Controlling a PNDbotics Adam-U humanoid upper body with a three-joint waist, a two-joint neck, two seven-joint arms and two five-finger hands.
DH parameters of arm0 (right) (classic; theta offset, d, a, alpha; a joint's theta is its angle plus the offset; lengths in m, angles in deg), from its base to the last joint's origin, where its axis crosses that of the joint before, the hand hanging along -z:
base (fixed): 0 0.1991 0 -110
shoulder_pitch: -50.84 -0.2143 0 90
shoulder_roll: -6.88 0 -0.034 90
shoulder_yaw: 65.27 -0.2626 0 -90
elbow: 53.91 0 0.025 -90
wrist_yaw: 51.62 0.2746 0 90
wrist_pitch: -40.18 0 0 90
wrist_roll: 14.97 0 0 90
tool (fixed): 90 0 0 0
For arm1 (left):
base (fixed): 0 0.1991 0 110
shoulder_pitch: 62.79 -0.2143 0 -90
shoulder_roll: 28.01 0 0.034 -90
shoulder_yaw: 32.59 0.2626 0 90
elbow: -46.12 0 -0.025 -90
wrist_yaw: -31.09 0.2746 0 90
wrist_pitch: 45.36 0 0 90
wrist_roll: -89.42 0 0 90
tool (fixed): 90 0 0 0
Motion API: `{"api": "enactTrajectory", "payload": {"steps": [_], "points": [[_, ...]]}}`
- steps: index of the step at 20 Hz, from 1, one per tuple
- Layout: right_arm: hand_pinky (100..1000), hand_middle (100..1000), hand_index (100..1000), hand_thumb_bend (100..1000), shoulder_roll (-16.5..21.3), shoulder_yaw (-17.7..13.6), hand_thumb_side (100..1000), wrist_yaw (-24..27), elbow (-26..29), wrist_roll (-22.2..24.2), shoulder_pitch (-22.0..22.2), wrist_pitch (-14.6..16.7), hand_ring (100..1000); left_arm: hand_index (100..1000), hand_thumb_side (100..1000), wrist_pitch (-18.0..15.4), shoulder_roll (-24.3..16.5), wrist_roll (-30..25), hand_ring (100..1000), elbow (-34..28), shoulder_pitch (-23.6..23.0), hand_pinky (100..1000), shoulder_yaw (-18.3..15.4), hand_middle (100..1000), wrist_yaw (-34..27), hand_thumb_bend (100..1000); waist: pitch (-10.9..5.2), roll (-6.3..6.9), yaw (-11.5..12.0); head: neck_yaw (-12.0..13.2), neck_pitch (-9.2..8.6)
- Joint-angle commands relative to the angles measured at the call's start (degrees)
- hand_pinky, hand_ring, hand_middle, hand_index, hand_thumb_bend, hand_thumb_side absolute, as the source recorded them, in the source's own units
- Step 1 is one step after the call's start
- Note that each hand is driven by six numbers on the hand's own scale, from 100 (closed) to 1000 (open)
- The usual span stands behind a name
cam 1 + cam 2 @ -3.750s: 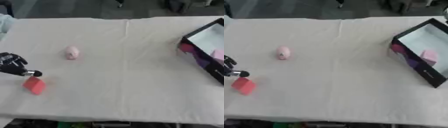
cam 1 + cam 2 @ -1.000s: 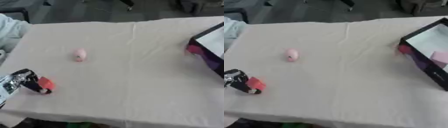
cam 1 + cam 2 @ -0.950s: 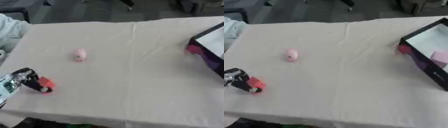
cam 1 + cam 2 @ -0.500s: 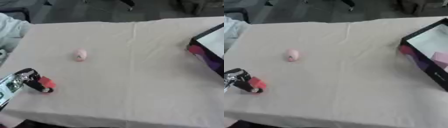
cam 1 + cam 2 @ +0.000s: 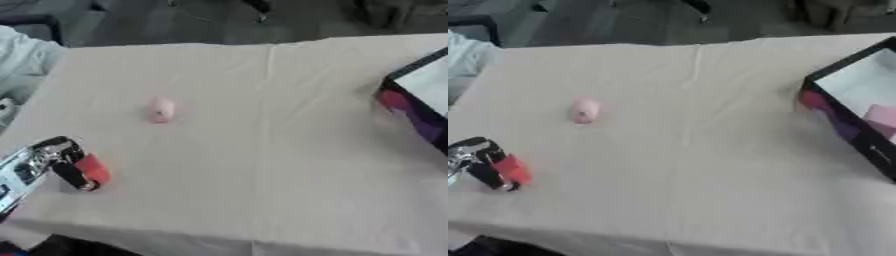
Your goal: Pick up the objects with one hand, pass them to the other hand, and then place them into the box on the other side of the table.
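Red block (image 5: 93, 170) at the bench's (image 5: 262, 150) near-left edge, pinched by the left robot hand (image 5: 54, 159), pickup step in hand; next, lift and pass rightward toward the box (image 5: 852, 107); right robot hand unseen

Beige cloth-covered table (image 5: 289, 165), askew, with a crease running down the middle from the far edge to the near one. Faint wrinkles across the cloth. Beyond the far edge, dark grey floor (image 5: 157, 22) and dark, blurred furniture legs (image 5: 258, 6). At the far left, a pale blue-white fabric shape (image 5: 19, 62) just off the table's corner, too blurred to make out further.
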Motion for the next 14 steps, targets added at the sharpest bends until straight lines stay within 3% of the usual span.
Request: {"api": "enactTrajectory", "payload": {"steps": [1,14], "points": [[1000,951,950,100,1.9,-0.8,577,-0.1,0.5,-0.1,-0.6,0.2,993,531,100,0.0,-3.7,0.4,694,-2.5,0.3,824,-1.8,560,-0.3,324,-0.99,-0.34,0.1,0.1,0.38],[1000,950,949,100,2.0,-1.2,551,0.5,1.6,-0.3,-0.8,0.7,993,492,100,-2.2,-4.7,7.9,618,-12.0,1.9,776,-7.5,503,1.0,240,-0.66,-1.72,0.7,-1.1,0.38]]}}
